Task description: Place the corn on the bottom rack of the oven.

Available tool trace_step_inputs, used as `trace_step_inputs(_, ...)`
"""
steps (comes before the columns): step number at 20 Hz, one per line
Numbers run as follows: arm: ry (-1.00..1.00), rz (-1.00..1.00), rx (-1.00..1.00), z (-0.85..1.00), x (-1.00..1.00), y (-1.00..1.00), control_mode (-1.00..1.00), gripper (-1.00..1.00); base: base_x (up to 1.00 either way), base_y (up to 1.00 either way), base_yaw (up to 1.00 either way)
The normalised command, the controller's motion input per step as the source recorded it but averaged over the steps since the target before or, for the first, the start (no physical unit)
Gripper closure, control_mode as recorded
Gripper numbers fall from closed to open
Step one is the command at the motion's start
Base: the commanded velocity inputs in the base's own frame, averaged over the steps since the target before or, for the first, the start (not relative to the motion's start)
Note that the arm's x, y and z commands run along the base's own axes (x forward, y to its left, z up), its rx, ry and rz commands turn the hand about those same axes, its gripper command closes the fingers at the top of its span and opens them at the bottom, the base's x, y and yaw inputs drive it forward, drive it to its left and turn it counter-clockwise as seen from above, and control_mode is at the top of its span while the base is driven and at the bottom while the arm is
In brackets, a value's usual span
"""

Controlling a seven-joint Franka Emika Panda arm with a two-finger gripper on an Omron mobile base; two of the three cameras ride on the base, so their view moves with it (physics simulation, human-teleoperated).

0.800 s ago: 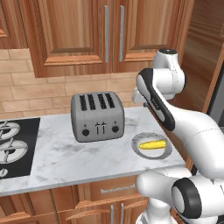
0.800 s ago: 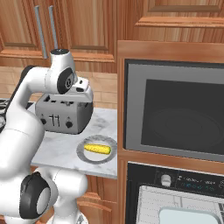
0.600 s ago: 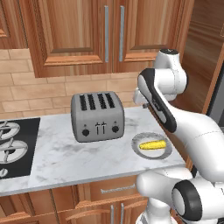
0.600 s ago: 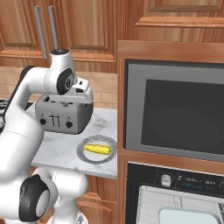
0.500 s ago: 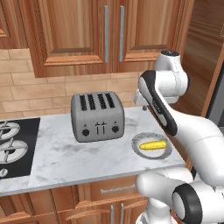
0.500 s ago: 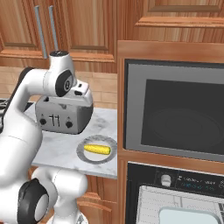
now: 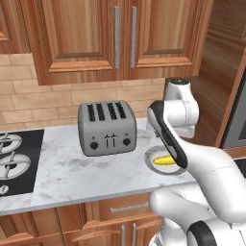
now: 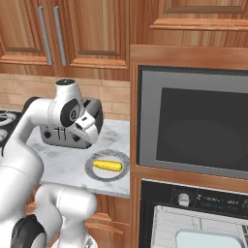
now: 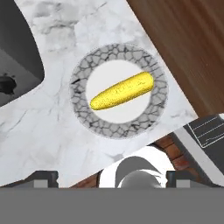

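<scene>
The corn (image 9: pixel 122 91) is a small yellow cob lying on a grey-rimmed round plate (image 9: pixel 81 107) near the counter's right end; it also lies there as corn (image 8: pixel 107 166) and corn (image 7: pixel 164 161). My gripper (image 8: pixel 93 122) hangs above the plate, apart from the cob. In the hand view the gripper (image 9: pixel 111 177) is open, with its dark fingertips (image 9: pixel 43 177) wide apart and nothing between them. The oven (image 8: pixel 201 127), below the dark glass in a grey frame set in wood panelling, stands just right of the counter.
A silver four-slot toaster (image 7: pixel 106 128) stands left of the plate, close behind my hand. The black stovetop (image 7: pixel 14 161) lies at the counter's left end. Under the dark glass sits a knob panel (image 8: pixel 183 198) and a lower window with rack lines (image 8: pixel 169 225).
The arm has come down, bringing the hand lower over the plate. The corn and plate have not moved.
</scene>
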Motion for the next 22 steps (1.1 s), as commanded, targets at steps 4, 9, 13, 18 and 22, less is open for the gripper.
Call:
trace_step_inputs(4, 0.05, -0.25, 0.07, -0.68, 0.00, -0.04, -1.00, -1.00, 0.00, 0.00, 0.00)
trace_step_inputs(9, 0.04, -0.28, 0.03, -0.52, 0.13, -0.06, -1.00, -1.00, 0.00, 0.00, 0.00)
trace_step_inputs(13, 0.01, -0.41, 0.01, -0.27, 0.32, 0.00, -1.00, -1.00, 0.00, 0.00, 0.00)
trace_step_inputs(18, 0.00, -0.41, 0.01, -0.27, 0.29, -0.21, -1.00, -1.00, 0.00, 0.00, 0.00)
trace_step_inputs(22, 0.00, -0.34, 0.06, -0.29, 0.21, -0.56, -1.00, -1.00, 0.00, 0.00, 0.00)
